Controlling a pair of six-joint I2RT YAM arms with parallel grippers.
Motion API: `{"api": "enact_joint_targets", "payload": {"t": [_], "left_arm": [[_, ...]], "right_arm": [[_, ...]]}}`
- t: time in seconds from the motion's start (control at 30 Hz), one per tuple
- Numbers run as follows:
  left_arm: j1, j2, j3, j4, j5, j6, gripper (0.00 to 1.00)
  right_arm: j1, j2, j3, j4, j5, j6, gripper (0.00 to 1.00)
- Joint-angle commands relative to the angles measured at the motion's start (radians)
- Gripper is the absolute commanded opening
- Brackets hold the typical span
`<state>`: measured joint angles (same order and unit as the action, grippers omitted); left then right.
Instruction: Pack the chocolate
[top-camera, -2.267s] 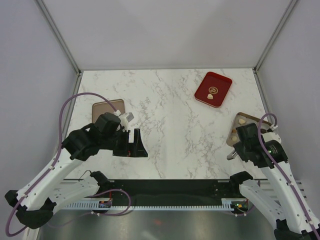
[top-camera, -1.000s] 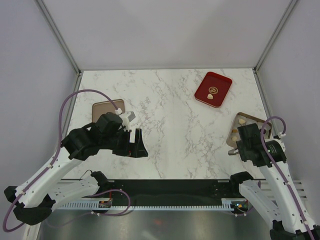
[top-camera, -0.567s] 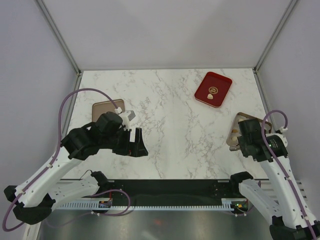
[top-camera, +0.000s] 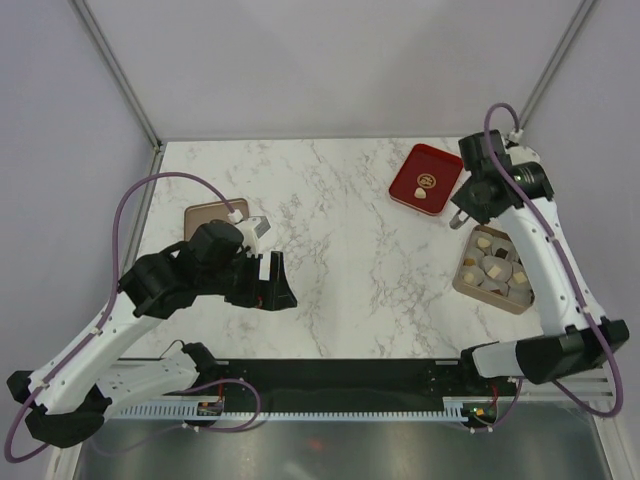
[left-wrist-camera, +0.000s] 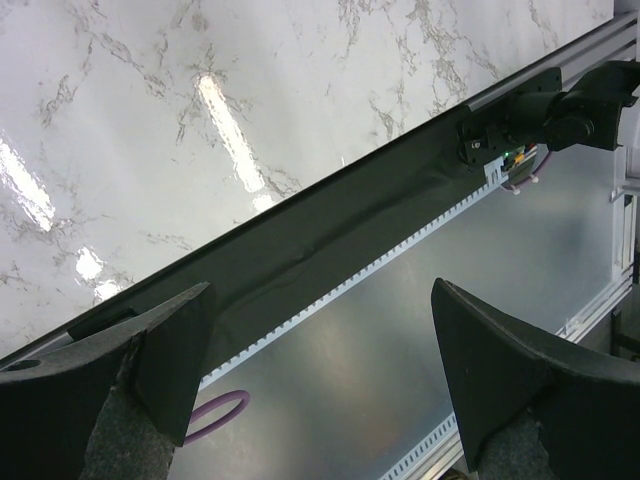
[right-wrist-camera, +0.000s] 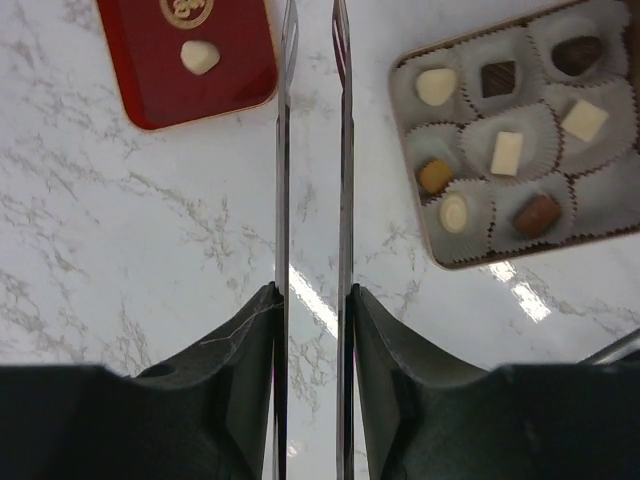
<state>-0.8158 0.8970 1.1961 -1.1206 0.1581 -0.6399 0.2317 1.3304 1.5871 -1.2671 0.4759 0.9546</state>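
Observation:
One cream-white chocolate (top-camera: 424, 196) lies on the red tray (top-camera: 440, 168); it also shows in the right wrist view (right-wrist-camera: 200, 56) on the red tray (right-wrist-camera: 150, 70). Several cream and brown chocolates (top-camera: 484, 242) sit in paper cups in the tan box (top-camera: 458, 283), also seen in the right wrist view (right-wrist-camera: 507, 152). My right gripper (top-camera: 460, 215) hangs over bare marble between tray and box; its thin blades (right-wrist-camera: 313, 40) stand a narrow gap apart and hold nothing. My left gripper (top-camera: 275, 285) is wide open and empty near the table's front edge (left-wrist-camera: 320, 380).
A tan lid (top-camera: 212, 213) lies at the left behind the left arm. The box rim (right-wrist-camera: 404, 130) lies just right of the right blades. A black strip and metal rail (left-wrist-camera: 330, 290) run along the table's near edge. Frame posts stand at the far corners.
My right arm has swung from over the tan box at the near right to the far side, beside the red tray, uncovering the box. The left arm has barely moved.

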Motion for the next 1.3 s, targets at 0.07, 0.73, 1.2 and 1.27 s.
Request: {"api": "enact_joint_targets", "payload": {"t": [0.07,0.73,1.2,1.27], "left_arm": [[-0.006,0.002,0.031,0.012,-0.037,0.032,0.96],[-0.006,0.014,-0.01,0.038,-0.054,0.049,0.96],[-0.006,0.034,-0.038,0.053,-0.048,0.059,0.96],[-0.008,0.036,-0.043,0.058,-0.048,0.059,0.96]], "right_arm": [[0.014,0.153,0.108,0.149,-0.229,-0.332,0.44],[0.031,0.331,0.066,0.308,-0.243,-0.772,0.52],[0.018,0.446,0.117,0.353,-0.235,-0.887,0.53],[0.009,0.452,0.12,0.362,-0.24,-0.892,0.53]]}}
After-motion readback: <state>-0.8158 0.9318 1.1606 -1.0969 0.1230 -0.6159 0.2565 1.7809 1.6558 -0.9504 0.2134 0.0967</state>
